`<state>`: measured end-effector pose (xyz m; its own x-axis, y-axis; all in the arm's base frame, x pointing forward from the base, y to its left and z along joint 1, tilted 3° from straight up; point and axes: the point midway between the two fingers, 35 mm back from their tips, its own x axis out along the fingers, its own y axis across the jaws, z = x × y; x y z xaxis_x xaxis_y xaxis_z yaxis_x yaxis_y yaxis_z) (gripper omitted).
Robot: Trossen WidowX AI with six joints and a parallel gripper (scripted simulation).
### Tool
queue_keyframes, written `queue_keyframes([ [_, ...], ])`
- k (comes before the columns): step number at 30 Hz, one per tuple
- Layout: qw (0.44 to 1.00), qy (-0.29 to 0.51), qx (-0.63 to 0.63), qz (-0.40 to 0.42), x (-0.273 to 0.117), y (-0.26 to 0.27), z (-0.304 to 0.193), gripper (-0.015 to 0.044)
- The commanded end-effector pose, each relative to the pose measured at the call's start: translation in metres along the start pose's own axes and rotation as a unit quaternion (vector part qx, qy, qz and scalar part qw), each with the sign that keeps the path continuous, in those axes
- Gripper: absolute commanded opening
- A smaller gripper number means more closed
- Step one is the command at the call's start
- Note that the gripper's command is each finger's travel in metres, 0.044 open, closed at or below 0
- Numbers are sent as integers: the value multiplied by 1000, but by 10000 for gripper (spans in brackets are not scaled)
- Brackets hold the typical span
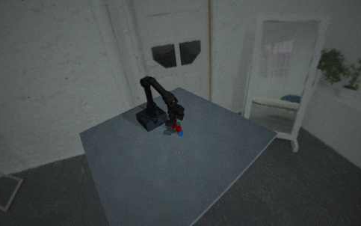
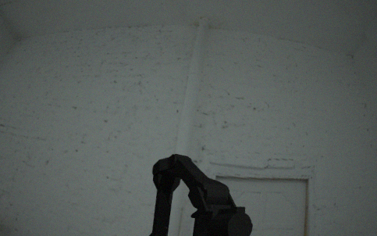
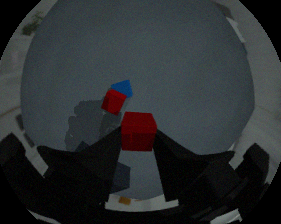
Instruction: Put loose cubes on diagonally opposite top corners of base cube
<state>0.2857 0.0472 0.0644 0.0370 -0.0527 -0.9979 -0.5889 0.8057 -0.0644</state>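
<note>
The blue base cube stands on the table. One red cube sits on top of it, covering part of its top and leaving a blue part bare in the wrist view. My gripper is shut on the other red cube. It holds this cube above the table, beside and apart from the stack. The exact offset and tilt of the placed cube are too small to tell. The exterior view shows neither the cubes nor the fingers.
The grey-blue table bears the arm's dark base close behind the cubes. Shadows of the arm fall near the stack. A standing mirror is beyond the table's right side. The upper arm shows in the exterior view.
</note>
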Motion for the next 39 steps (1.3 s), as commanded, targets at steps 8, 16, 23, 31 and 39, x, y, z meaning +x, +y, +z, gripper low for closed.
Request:
queue_keyframes([
  [8,989,-2,145,0,4,14,30,105],
  [16,971,-2,241,1,7,27,49,105],
  [23,970,-2,242,0,12,27,49,105],
  [31,972,-4,236,-5,36,27,48,105],
  [39,972,-4,235,-5,38,27,48,105],
])
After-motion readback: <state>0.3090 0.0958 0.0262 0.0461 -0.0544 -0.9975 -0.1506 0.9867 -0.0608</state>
